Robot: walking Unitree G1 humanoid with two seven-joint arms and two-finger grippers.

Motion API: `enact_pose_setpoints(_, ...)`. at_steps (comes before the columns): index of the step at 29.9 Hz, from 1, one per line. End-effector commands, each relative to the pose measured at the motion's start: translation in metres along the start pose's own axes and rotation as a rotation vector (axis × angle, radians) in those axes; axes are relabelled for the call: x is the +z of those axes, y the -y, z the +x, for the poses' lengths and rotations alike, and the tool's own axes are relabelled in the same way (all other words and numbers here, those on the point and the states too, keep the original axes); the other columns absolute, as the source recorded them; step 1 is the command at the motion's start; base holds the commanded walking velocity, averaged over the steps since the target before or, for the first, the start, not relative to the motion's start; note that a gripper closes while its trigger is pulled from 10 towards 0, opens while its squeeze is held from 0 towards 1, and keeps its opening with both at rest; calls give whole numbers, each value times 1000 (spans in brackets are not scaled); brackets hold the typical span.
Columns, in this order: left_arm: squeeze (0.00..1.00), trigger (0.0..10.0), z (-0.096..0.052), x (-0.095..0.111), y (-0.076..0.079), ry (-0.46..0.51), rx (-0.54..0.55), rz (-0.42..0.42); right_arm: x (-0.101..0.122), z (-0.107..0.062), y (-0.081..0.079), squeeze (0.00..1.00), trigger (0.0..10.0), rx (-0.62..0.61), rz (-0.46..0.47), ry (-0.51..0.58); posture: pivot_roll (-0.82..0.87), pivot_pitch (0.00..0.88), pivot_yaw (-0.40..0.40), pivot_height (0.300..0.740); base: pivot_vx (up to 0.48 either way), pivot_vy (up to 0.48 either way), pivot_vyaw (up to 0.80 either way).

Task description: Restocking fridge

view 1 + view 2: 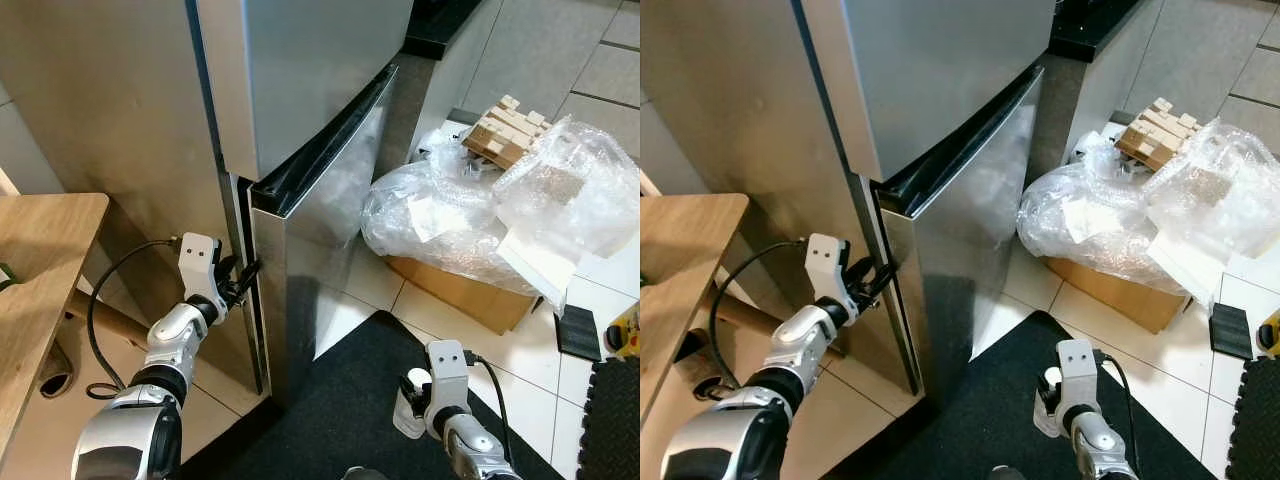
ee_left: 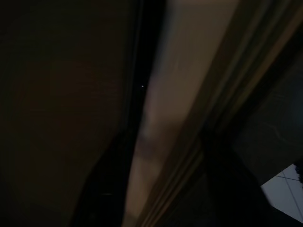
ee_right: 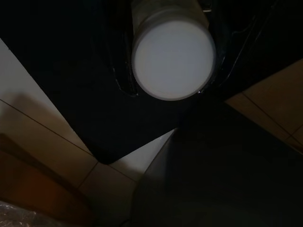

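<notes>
While the left gripper [image 1: 243, 277] is set at the free edge of the lower fridge door [image 1: 320, 230] — fingers apart about that upright edge — a white container [image 3: 173, 56] is held clamped in the right gripper [image 1: 412, 398], low and right of the door.

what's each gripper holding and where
Right gripper holds a white bottle by its sides. Left gripper is at the lower fridge door edge; grip unclear.

Tiled floor [image 1: 590, 70] under fridge [image 1: 300, 150], black mat [image 1: 360, 400], cardboard box [image 1: 460, 290].
</notes>
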State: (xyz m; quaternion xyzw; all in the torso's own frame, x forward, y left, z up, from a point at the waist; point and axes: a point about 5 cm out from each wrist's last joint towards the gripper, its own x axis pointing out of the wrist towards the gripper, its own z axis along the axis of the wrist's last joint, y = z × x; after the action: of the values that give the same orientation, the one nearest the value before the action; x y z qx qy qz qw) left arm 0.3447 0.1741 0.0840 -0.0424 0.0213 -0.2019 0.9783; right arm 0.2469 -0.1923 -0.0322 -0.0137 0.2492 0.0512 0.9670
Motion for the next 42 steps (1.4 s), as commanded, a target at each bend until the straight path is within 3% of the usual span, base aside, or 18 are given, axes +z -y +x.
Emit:
enact_pose_setpoints(1,1000,10000,6,9,2,40,-10,0,-3,-2,3,0,10000,-20,11,0,-163,109,-21,725,0,0,0)
enact_pose_setpoints(6,1000,10000,6,9,5,43,-24,3,-6,-4,4,0,10000,-21,8,-11,-163,109,-21,725,0,0,0)
enact_pose_setpoints(7,741,10000,7,5,12,37,-76,-13,-11,-6,4,0,10000,-22,3,-28,-160,115,-24,725,0,0,0)
enact_pose_setpoints(8,741,10000,7,5,12,37,-76,-13,-11,-6,4,0,10000,-22,3,-28,-160,115,-24,725,0,0,0)
enact_pose_setpoints(9,0,10000,7,0,23,25,-148,-27,-16,-9,5,0,10000,-23,-4,-48,-156,121,-27,725,0,0,0)
enact_pose_setpoints(10,0,10000,8,-7,36,10,-229,-43,-23,-13,6,0,10000,-23,-11,-68,-156,123,-29,725,0,0,0)
enact_pose_setpoints(11,0,10000,8,-7,36,10,-229,-43,-23,-13,6,0,10000,-23,-11,-68,-156,123,-29,725,0,0,0)
enact_pose_setpoints(14,0,10000,9,-15,57,-13,-352,-67,-30,-18,8,0,10000,-26,-15,-91,-158,127,-31,725,0,0,0)
enact_pose_setpoints(15,0,10000,16,-18,91,-25,-510,-93,-39,-23,10,0,10000,-25,-18,-115,-161,131,-31,725,0,0,0)
enact_pose_setpoints(17,0,10000,16,-18,91,-25,-510,-93,-39,-23,10,0,10000,-25,-18,-115,-161,131,-31,725,0,0,0)
enact_pose_setpoints(18,0,10000,20,-17,105,-22,-562,-97,-43,-26,10,0,10000,-24,-20,-128,-162,132,-31,725,0,0,0)
enact_pose_setpoints(19,0,10000,20,-17,105,-22,-562,-97,-43,-26,10,0,10000,-24,-20,-128,-162,132,-31,725,0,0,0)
enact_pose_setpoints(22,0,10000,28,-12,126,-4,-607,-105,-48,-29,11,0,10000,-20,-26,-146,-168,132,-31,725,0,0,0)
enact_pose_setpoints(25,0,10000,38,-3,156,23,-676,-123,-52,-32,13,0,10000,-21,-32,-158,-171,133,-29,725,0,0,0)
enact_pose_setpoints(27,0,10000,38,-3,156,23,-676,-123,-52,-32,13,0,10000,-21,-32,-158,-171,133,-29,725,0,0,0)
enact_pose_setpoints(29,0,10000,45,8,182,49,-756,-123,-53,-34,16,0,10000,-28,-35,-162,-181,135,-22,725,0,0,0)
enact_pose_setpoints(34,0,10000,43,6,179,47,-751,-126,-53,-34,16,0,10000,-30,-35,-158,-181,137,-18,725,0,0,0)
enact_pose_setpoints(42,0,10000,22,-23,135,-41,-616,-106,-56,-35,12,0,10000,-20,-38,-168,-166,134,-22,725,0,0,0)
